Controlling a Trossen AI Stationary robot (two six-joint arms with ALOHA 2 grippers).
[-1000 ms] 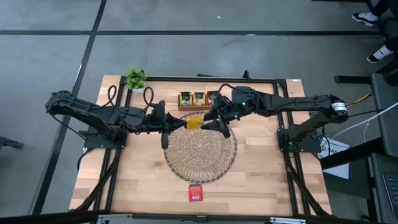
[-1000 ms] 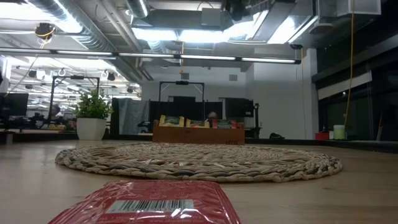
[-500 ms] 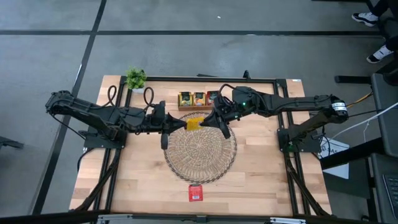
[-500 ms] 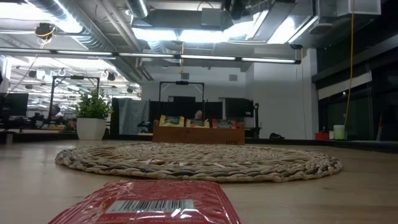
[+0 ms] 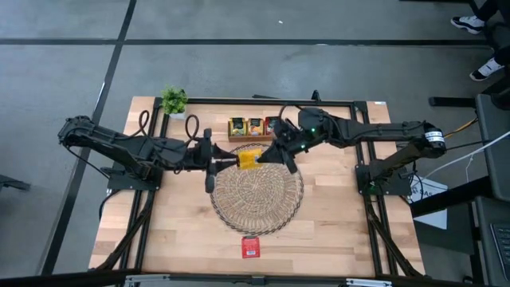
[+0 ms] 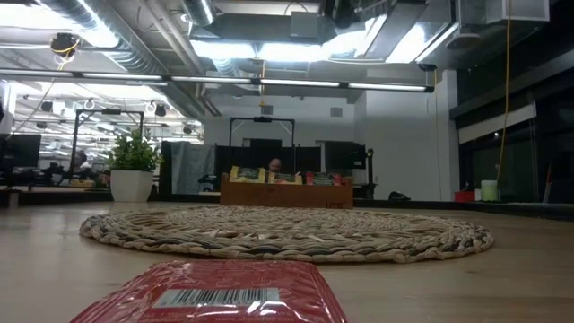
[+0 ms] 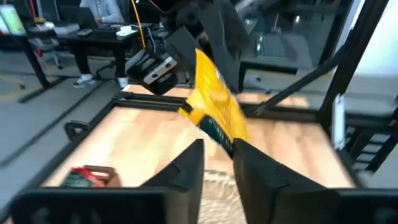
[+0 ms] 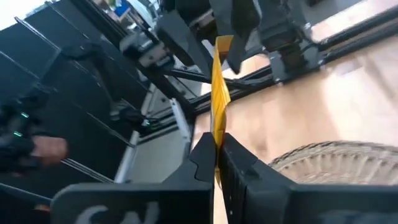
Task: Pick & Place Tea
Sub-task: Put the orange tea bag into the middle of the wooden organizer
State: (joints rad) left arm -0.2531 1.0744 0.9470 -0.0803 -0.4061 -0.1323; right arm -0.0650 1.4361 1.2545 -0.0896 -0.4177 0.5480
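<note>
A red sachet [image 5: 250, 247] lies flat on the wooden surface [image 5: 335, 223] near its front edge, filling the foreground of the low view with its barcode end toward the camera. It sits apart from the round mat [image 5: 256, 194], which lies just behind it at the middle of the surface.

Above the far rim of the mat, the two arms meet from either side around a yellow sachet [image 5: 249, 157], held in the air. The right end effector [image 5: 276, 154] is clamped on it: in the right wrist view its two fingers [image 8: 231, 163] press together on the sachet's near edge, the packet standing edge-on between them. The left end effector [image 5: 225, 160] is at the sachet's opposite edge. In the left wrist view its fingers [image 7: 185, 171] stand slightly apart, with the sachet's green-marked lower edge at the gap between them; whether they touch it I cannot tell.

Behind the arms, a wooden box [image 5: 253, 128] at the back of the surface holds more sachets standing upright, yellow, green and red tops showing in the low view. A potted plant [image 5: 174, 101] stands at the back left corner, well apart from the box.

Beyond the surface a person [image 7: 99, 15] sits at a desk.
</note>
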